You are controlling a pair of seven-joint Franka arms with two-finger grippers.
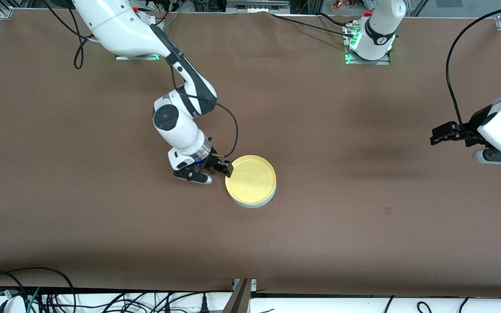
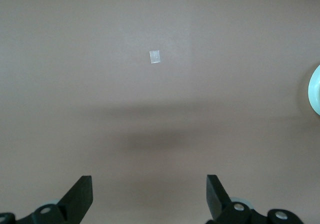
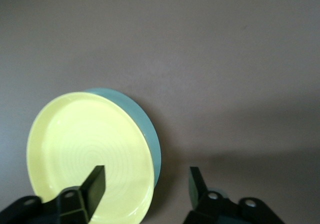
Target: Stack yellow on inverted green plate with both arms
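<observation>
Yellow plate (image 1: 250, 179) is seen stacked on the green plate (image 1: 257, 203), mid-surface (image 1: 102, 226). Right pincer (image 1: 223, 168), fingers apart, is positioned at the yellow rim. Left pincer (image 1: 437, 135), fingers apart, is held over bare surface at the left arm's end, waiting.
</observation>
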